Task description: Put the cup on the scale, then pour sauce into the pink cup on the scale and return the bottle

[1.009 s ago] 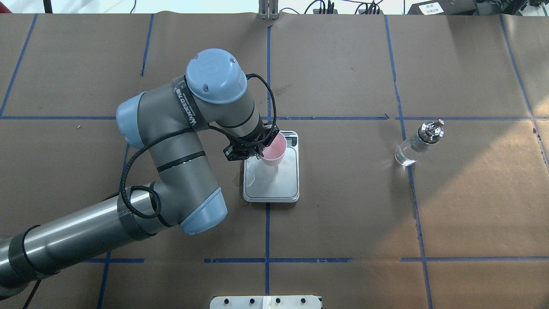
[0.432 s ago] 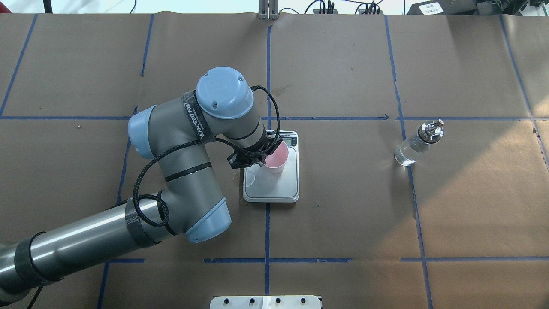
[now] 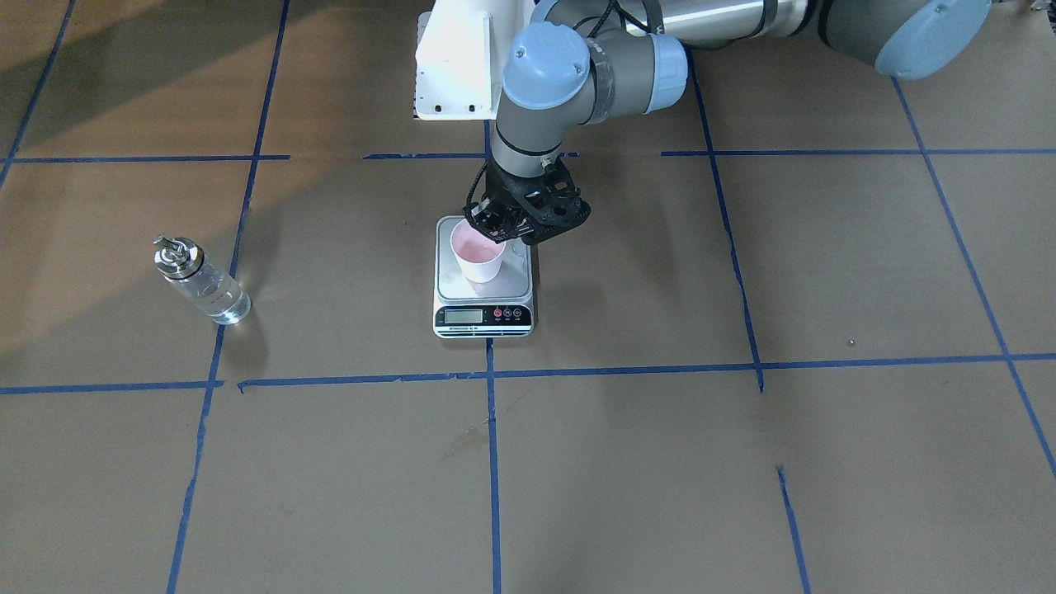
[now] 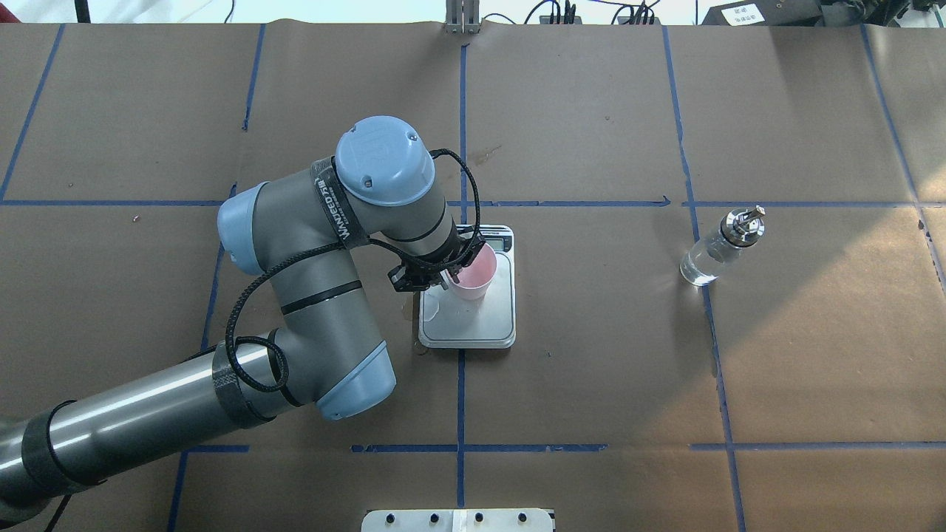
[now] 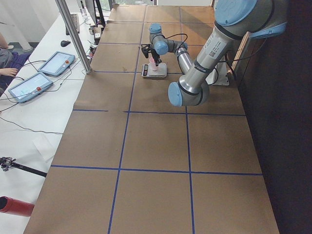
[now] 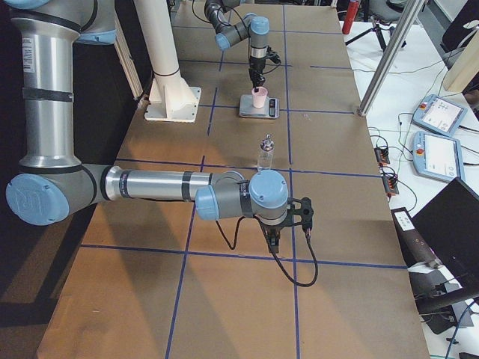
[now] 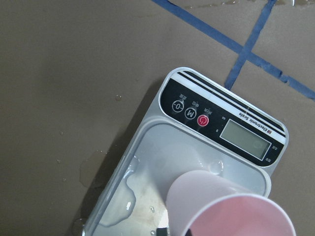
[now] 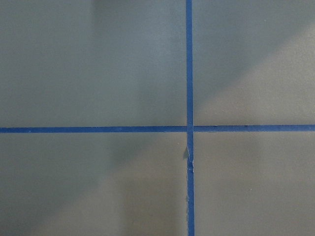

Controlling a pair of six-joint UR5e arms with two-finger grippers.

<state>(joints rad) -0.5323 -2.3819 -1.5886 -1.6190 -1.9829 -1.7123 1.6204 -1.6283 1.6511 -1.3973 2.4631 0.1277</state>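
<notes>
The pink cup (image 4: 474, 272) stands on the steel plate of the scale (image 4: 473, 329), near its display end. My left gripper (image 4: 446, 276) is at the cup's rim on the robot's left side and is opening. The left wrist view shows the cup (image 7: 221, 206) close up over the scale (image 7: 221, 115). The bottle (image 4: 713, 253) stands upright on its own far to the right, with clear sauce inside. My right gripper (image 6: 274, 241) shows only in the exterior right view, low over the paper near the bottle (image 6: 265, 153); I cannot tell its state.
A thin puddle of clear liquid (image 7: 123, 196) lies on the scale's plate and drops wet the paper beside it. Brown paper with blue tape lines (image 4: 461, 384) covers the table. A white mount plate (image 4: 458, 521) sits at the near edge.
The left arm has carried the cup down and a little toward the robot, onto the scale's plate. Over the last half second it has barely moved. The bottle has stayed put.
</notes>
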